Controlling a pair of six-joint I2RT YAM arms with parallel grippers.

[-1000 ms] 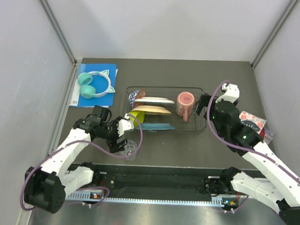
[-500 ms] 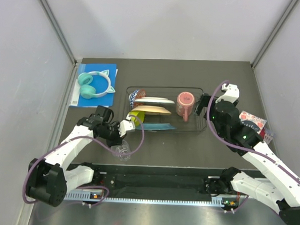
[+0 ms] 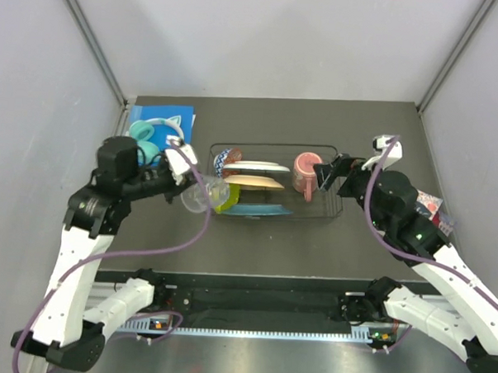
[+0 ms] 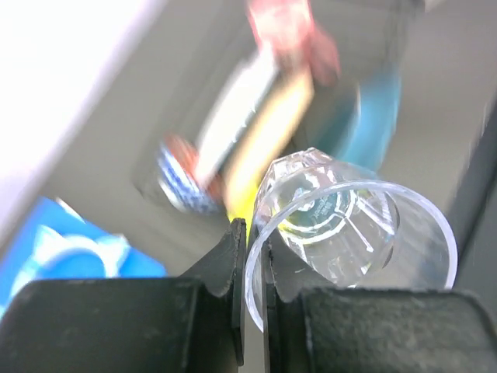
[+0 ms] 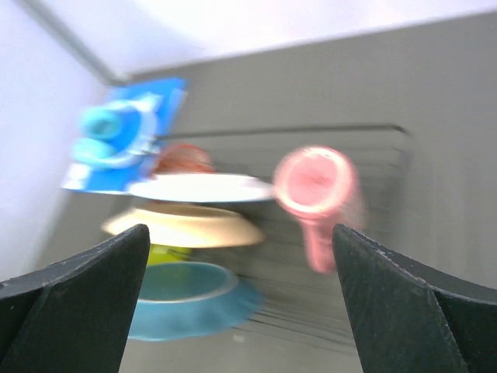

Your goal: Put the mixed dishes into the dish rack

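Note:
My left gripper (image 3: 191, 182) is shut on the rim of the small clear glass (image 3: 200, 198), one finger inside and one outside, and holds it in the air by the left end of the dish rack (image 3: 339, 209). In the left wrist view the glass (image 4: 349, 225) tilts beyond my gripper (image 4: 250, 233). The rack holds a white plate (image 3: 254, 166), a cream plate (image 3: 253, 182), a teal plate (image 3: 263, 209), a red-patterned bowl (image 3: 225, 158), a lime-green bowl (image 3: 225, 195) and a pink mug (image 3: 306, 172). My right gripper (image 3: 327, 173) hangs open over the rack's right end, the mug (image 5: 314, 186) beyond its fingers.
Teal cat-ear headphones (image 3: 156, 139) lie on a blue card (image 3: 140, 114) at the back left, close behind my left arm. A red and white packet (image 3: 430, 204) lies at the right under my right arm. Grey walls close in both sides.
My left gripper shut on the glass near the table's front and lifted it up and back to the rack's left end. The right gripper edged left towards the mug.

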